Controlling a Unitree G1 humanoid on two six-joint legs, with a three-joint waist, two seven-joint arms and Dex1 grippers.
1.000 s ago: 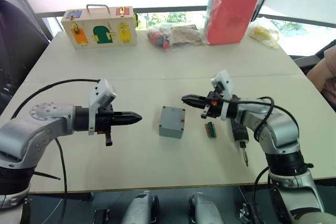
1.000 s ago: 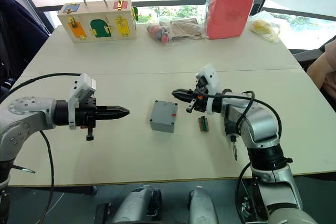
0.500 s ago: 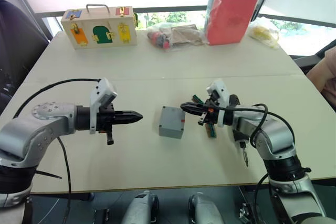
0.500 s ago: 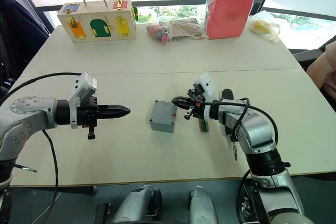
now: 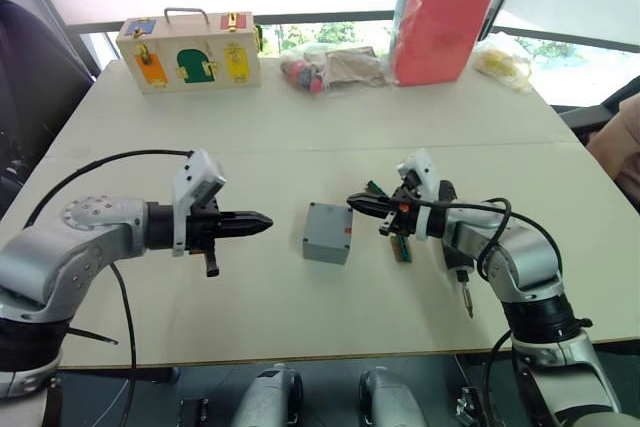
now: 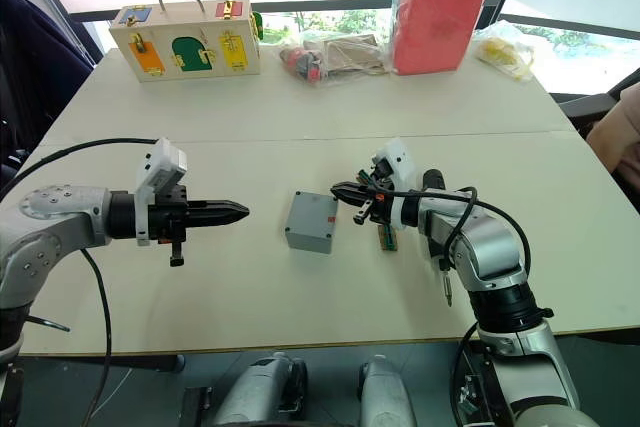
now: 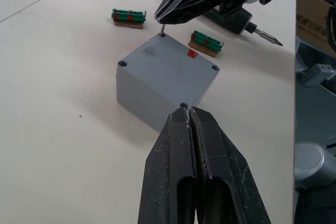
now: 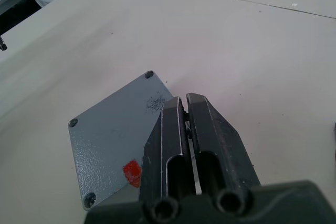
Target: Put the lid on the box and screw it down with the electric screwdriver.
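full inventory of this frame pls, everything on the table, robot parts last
box: 1, grey with a red mark, table centre, lid on it
screw: 1, small, metal, held over a corner hole of the box
electric screwdriver: 1, dark, lying under the right arm
green blocks: 2, green with red, between the box and the screwdriver
wooden case: 1, colourful doors, far left
bag of parts: 1, clear, far centre
red case: 1, in plastic, far right
yellow bag: 1, far right edge
table: 1, beige
left gripper: shut, left of the box
right gripper: pinching the screw
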